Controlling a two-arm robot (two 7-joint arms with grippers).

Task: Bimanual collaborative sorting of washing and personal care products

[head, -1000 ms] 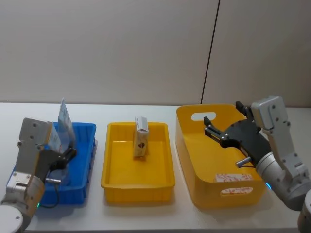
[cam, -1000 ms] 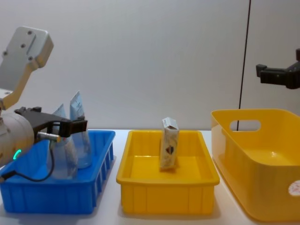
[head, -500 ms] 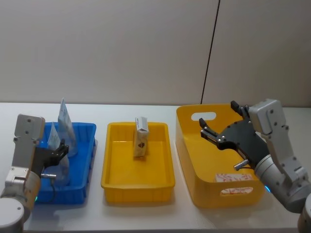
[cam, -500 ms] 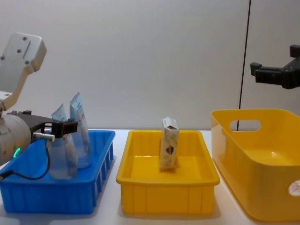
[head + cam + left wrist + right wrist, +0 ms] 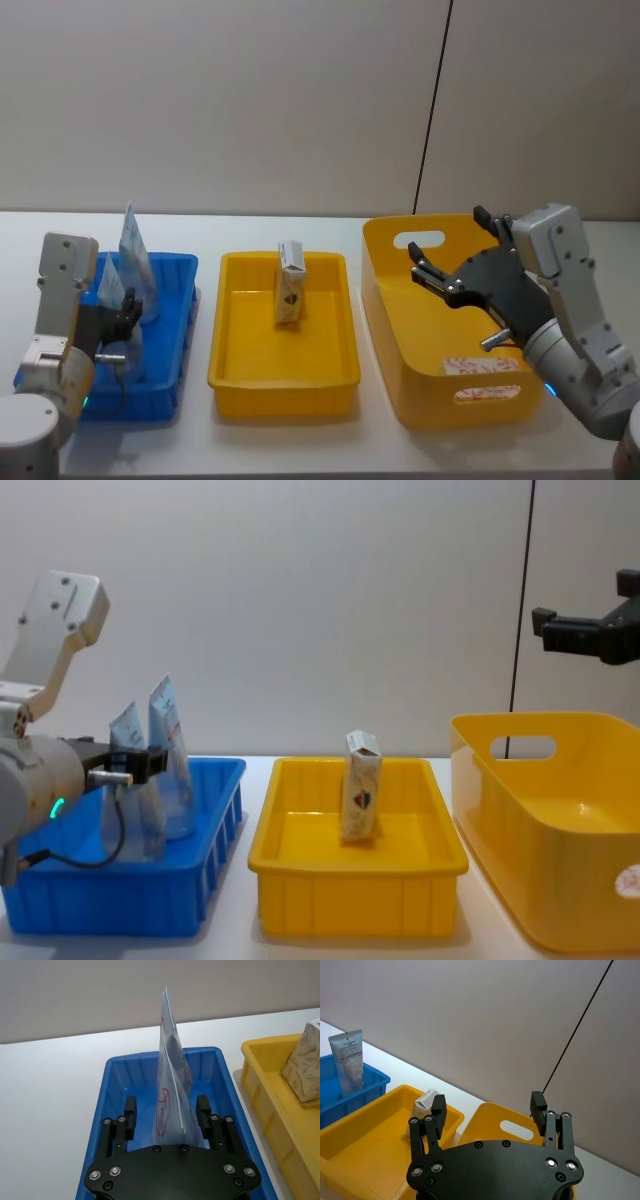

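Two pale pouches stand in the blue bin [image 5: 172,335], a taller one [image 5: 133,260] behind a shorter one [image 5: 110,284]. My left gripper [image 5: 166,1107] is open at the bin's near end. Its fingers [image 5: 130,1110] stand on either side of the nearer pouch [image 5: 167,1120] without touching it; the same gripper [image 5: 140,764] shows in the chest view. A speckled white carton [image 5: 290,285] stands upright in the shallow yellow tray [image 5: 285,378]. My right gripper [image 5: 447,243] hangs open and empty above the tall yellow bin [image 5: 400,340].
The three containers sit in a row on the white table, blue bin [image 5: 120,895] on the left, yellow tray [image 5: 355,890] in the middle, tall yellow bin [image 5: 560,880] on the right. A plain wall stands behind. Bare table lies in front of them.
My left gripper has moved left and down around the nearer pouch, and both pouches stay standing. My right gripper has shifted slightly left over the tall yellow bin.
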